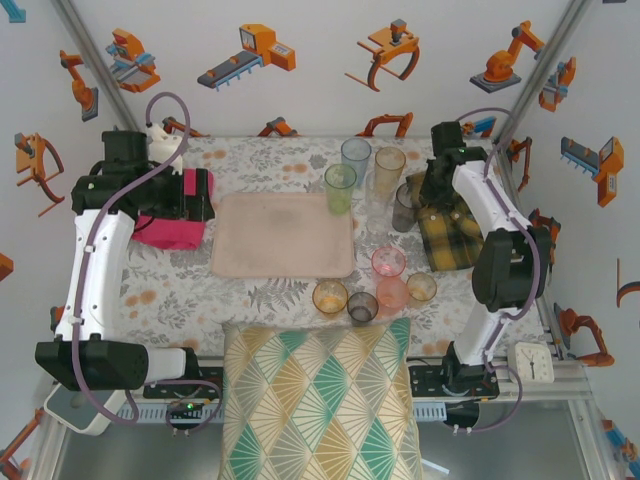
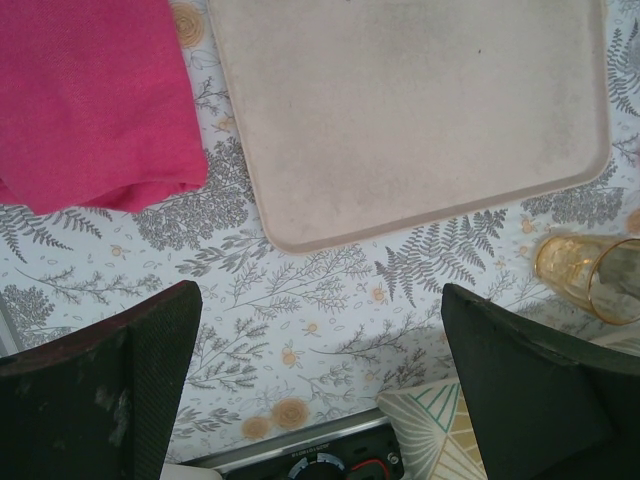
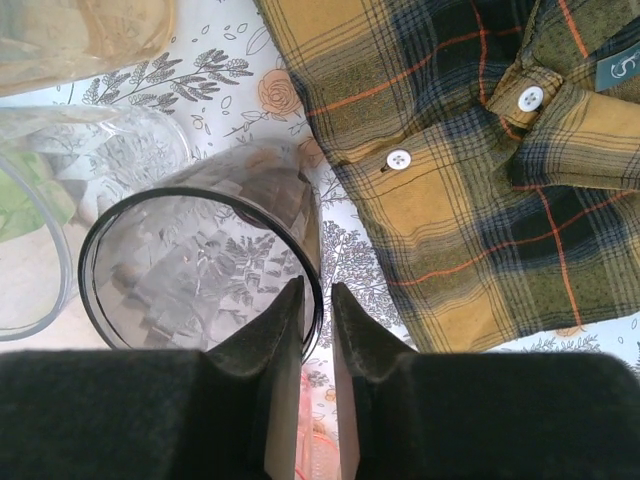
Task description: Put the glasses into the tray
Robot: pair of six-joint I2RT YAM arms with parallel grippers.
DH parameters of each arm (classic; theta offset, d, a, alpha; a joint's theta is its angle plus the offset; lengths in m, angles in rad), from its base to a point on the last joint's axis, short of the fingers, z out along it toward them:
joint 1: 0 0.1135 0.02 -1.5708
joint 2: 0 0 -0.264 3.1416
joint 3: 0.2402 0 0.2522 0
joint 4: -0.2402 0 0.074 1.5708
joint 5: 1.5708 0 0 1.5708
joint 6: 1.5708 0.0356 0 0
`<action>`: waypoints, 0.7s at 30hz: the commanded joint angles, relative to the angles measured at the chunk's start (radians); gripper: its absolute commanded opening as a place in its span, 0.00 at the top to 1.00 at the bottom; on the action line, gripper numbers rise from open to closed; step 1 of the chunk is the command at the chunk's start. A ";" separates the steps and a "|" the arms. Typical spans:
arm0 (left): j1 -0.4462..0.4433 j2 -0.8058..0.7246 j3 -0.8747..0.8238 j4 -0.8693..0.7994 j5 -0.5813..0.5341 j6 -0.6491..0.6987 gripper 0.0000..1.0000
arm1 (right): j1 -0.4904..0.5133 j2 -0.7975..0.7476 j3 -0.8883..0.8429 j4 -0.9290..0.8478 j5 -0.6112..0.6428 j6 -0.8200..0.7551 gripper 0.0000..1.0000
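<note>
The pale pink-beige tray (image 1: 280, 240), bare but for a green tumbler, lies in the middle of the table, and its near corner shows in the left wrist view (image 2: 420, 110). A tall grey glass (image 1: 404, 207) stands right of it beside blue (image 1: 355, 158) and amber (image 1: 389, 168) tumblers. My right gripper (image 3: 317, 295) is closing around the grey glass's (image 3: 190, 270) rim, one finger inside and one outside. Several short glasses, pink (image 1: 388, 263) and amber (image 1: 330, 297) among them, stand near the tray's front right corner. My left gripper (image 2: 320, 380) hangs open over bare tablecloth.
A bright pink folded cloth (image 1: 170, 225) lies left of the tray. A yellow plaid shirt (image 3: 470, 150) lies just right of the grey glass. A patterned cushion (image 1: 320, 400) covers the table's front edge. A clear tumbler (image 3: 60, 150) stands close against the grey glass.
</note>
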State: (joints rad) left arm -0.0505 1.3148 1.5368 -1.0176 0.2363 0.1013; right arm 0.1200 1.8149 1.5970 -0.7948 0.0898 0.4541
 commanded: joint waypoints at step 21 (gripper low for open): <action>0.013 -0.030 -0.006 -0.004 0.023 -0.007 0.03 | -0.010 -0.052 0.040 -0.032 0.017 -0.020 1.00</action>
State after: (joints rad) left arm -0.0441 1.3090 1.5352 -1.0176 0.2367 0.1009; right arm 0.1192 1.8133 1.5982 -0.8001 0.0940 0.4438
